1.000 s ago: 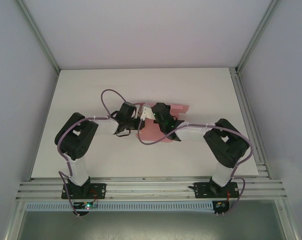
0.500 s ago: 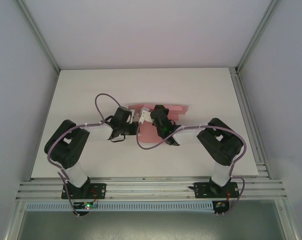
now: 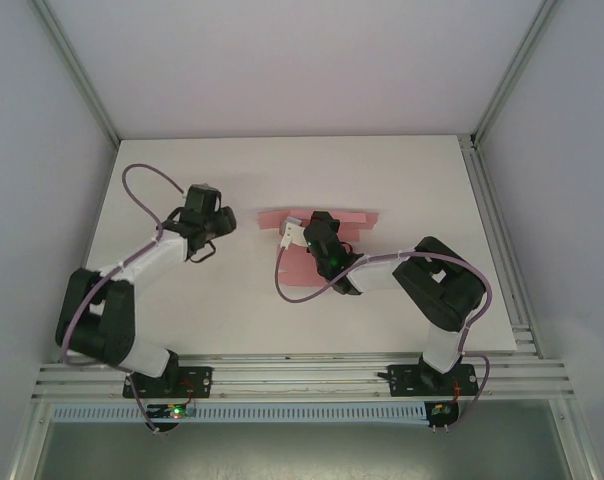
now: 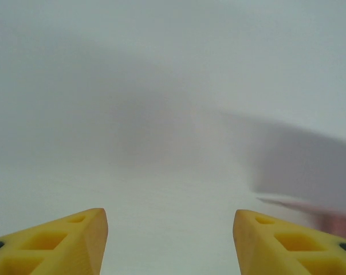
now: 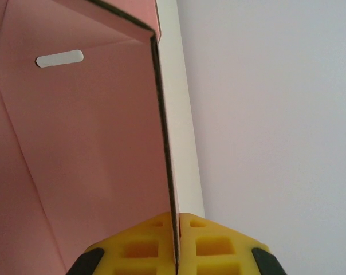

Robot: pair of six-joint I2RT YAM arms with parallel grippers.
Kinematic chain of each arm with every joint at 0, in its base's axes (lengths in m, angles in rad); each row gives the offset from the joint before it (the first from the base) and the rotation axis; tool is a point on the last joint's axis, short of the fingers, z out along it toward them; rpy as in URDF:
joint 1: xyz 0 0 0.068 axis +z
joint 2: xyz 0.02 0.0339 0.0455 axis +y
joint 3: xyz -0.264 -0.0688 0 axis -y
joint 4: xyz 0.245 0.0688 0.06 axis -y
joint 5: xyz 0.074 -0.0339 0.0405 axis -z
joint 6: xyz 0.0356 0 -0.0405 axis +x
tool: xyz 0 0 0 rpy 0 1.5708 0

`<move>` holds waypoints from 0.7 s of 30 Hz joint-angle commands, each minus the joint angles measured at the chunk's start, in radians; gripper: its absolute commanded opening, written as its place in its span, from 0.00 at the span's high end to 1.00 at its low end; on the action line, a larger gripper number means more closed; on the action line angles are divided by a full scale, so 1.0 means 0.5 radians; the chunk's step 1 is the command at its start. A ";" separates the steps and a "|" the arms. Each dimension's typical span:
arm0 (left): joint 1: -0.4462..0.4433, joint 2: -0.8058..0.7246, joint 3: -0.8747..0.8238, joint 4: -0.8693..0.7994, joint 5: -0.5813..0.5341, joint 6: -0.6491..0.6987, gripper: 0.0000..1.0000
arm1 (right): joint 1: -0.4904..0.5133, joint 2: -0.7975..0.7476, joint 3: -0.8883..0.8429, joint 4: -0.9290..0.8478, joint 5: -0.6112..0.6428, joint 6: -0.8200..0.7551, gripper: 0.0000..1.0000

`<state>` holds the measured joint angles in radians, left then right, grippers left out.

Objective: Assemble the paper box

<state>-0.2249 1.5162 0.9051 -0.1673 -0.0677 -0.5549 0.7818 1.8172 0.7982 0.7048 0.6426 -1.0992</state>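
The paper box (image 3: 304, 265) is a pale-pink card sheet with raised flaps, lying at the middle of the white table (image 3: 412, 190). My right gripper (image 3: 290, 234) is over its middle. In the right wrist view this gripper (image 5: 177, 229) is shut on the thin edge of an upright pink wall (image 5: 87, 143), which has a small slot (image 5: 59, 58) near its top. My left gripper (image 3: 210, 215) is well to the left of the box, over bare table. Its yellow fingers (image 4: 75, 240) stand apart with nothing between them, so the left gripper (image 4: 170, 229) is open. A pink edge (image 4: 333, 207) shows blurred at the right of that view.
The aluminium frame rail (image 3: 282, 375) runs along the near edge, with both arm bases bolted to it. Pale walls enclose the table on the left, back and right. A purple cable (image 3: 282, 285) from the right arm loops beside the box.
My left gripper let go of the box, opened and swung away to the left. The right gripper stayed shut on the box wall, shifting only slightly.
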 commanded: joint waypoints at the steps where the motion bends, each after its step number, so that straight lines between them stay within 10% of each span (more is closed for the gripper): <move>1: 0.029 0.282 0.175 0.170 0.132 0.080 0.40 | 0.013 0.044 -0.044 -0.119 -0.010 0.097 1.00; 12: -0.044 0.443 0.061 0.861 1.285 0.607 0.62 | 0.025 0.049 -0.041 -0.179 0.022 0.170 1.00; 21: -0.139 0.475 0.023 0.885 1.679 0.789 0.65 | 0.047 0.029 -0.044 -0.236 0.026 0.232 1.00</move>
<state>-0.2741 1.7607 0.9192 0.1982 0.6289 -0.2260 0.7906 1.8168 0.7979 0.6884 0.6804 -1.0584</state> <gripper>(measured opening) 0.351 0.063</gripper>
